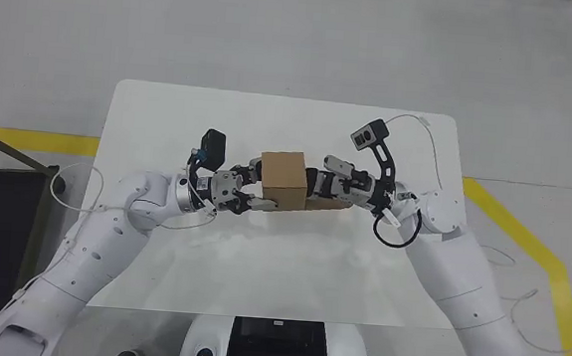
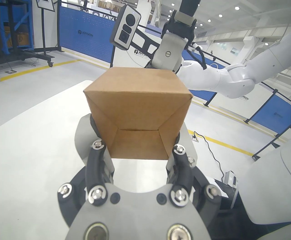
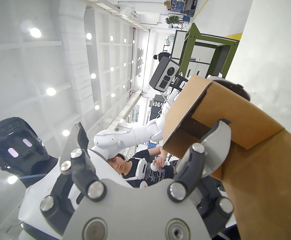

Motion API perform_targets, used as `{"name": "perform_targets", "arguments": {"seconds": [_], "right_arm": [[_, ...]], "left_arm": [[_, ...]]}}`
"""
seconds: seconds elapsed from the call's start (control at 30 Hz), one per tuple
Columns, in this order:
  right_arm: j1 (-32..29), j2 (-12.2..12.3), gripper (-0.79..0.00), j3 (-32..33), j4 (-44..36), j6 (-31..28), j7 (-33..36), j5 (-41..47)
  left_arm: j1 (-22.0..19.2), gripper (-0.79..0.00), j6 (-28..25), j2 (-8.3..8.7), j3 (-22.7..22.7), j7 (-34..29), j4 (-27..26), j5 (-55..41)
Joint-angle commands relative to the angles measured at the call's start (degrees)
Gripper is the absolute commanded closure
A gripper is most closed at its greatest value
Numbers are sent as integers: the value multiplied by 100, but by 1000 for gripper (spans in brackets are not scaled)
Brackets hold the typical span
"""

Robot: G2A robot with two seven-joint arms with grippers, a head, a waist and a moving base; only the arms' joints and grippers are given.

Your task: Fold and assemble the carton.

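Top view: brown carton [image 1: 282, 181] over middle of white table [image 1: 170, 120], between two grippers. Left gripper [image 1: 248, 190] at one end, right gripper [image 1: 317, 185] at opposite end.

Left wrist view: left gripper [image 2: 136, 138] clamped on carton [image 2: 136, 104], one finger against each side wall. Near face closed, flaps folded in, seam across lower part. Table [image 2: 34, 136] below.

Right wrist view: right gripper [image 3: 150, 129] jaws spread wide. One finger [image 3: 216, 138] presses on carton [image 3: 250, 141] at its open end, beside loose flap; other finger [image 3: 77, 136] free in air.

White table [image 1: 170, 120], grey floor [image 1: 277, 28]
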Motion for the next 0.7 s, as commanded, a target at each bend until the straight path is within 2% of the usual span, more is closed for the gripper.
{"name": "perform_targets", "arguments": {"seconds": [0.0, 0.37, 0.53, 0.67], "right_arm": [[-21, 23, -785, 118, 6, 7, -62, -59], [-166, 145, -785, 752, -77, 34, -687, -591], [59, 95, -785, 634, 265, -42, -934, -691], [279, 17, -785, 394, 548, -68, -844, -508]], "left_arm": [[3, -308, 0, 1, -28, 39, 19, 38], [91, -289, 0, 23, -106, 171, -57, 125], [154, -289, 0, 59, -111, 133, -152, 72], [195, -289, 0, 95, -91, 65, -251, -42]]}}
